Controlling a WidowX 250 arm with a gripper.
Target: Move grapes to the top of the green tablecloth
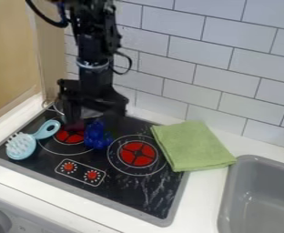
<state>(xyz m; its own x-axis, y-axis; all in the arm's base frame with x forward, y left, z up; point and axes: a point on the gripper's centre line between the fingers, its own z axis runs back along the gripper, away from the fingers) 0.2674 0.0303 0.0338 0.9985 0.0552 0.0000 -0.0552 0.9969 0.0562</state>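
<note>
Blue grapes with a bit of green at their right side lie on the black stovetop, between the two red burners. Just behind and above them hangs the gripper, open, its two fingers spread apart left and right. Whether a finger touches the grapes, I cannot tell. The green tablecloth lies folded at the stove's right edge, partly over it and partly on the white counter.
A light blue brush lies on the stove's left side. Behind the gripper is a metal pot, partly hidden. The grey sink is at the lower right, and a tiled wall rises behind the counter.
</note>
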